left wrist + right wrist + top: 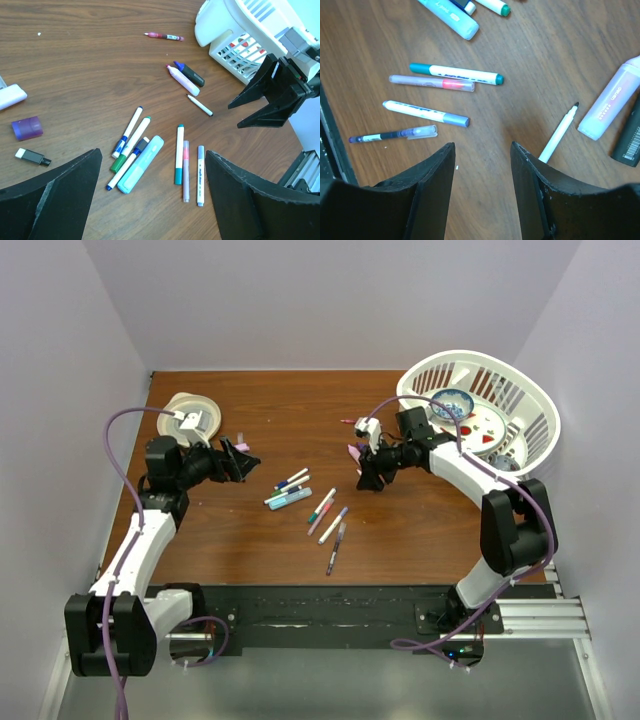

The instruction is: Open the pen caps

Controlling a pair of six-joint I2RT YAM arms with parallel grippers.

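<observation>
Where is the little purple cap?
In the left wrist view, the purple cap lies on the table near the left edge, just beside a small black cap, away from the pens.

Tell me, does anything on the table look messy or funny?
Yes. A purple cap and a small black-and-white piece lie loose, apart from the pens. A thin white pen beside the pink highlighter shows a bare black tip, so it looks uncapped. Nothing seems spilled or broken.
</observation>
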